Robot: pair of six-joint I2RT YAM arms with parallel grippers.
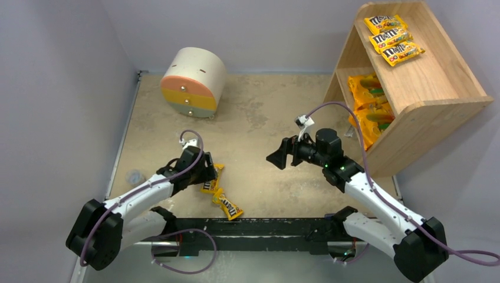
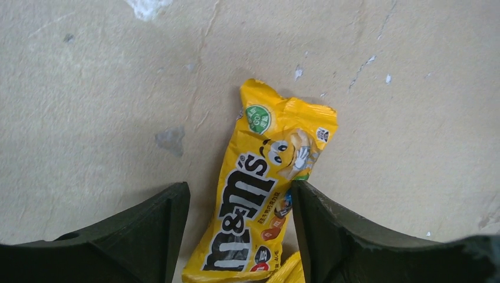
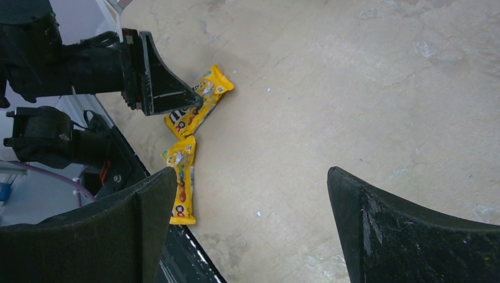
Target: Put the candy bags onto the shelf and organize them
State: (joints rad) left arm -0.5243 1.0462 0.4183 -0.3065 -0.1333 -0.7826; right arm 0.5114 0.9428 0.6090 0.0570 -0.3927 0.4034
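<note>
My left gripper (image 1: pixel 207 172) is open and low over the table, its jaws either side of a yellow M&M's packet (image 2: pixel 255 188); the right finger (image 2: pixel 330 236) touches the packet's edge. A second yellow packet (image 1: pixel 229 205) lies just nearer, and its corner shows in the left wrist view (image 2: pixel 289 272). Both packets show in the right wrist view (image 3: pixel 209 97) (image 3: pixel 181 177). My right gripper (image 1: pixel 277 158) (image 3: pixel 252 172) is open and empty above the table's middle. The wooden shelf (image 1: pixel 436 82) at the back right holds three M&M's packets (image 1: pixel 392 38) on top and two orange bags (image 1: pixel 370 109) on its lower tier.
A round cream cabinet (image 1: pixel 193 81) with orange, yellow and green drawers stands at the back left. A black rail (image 1: pixel 253 227) runs along the near edge. Grey walls close in the left and back sides.
</note>
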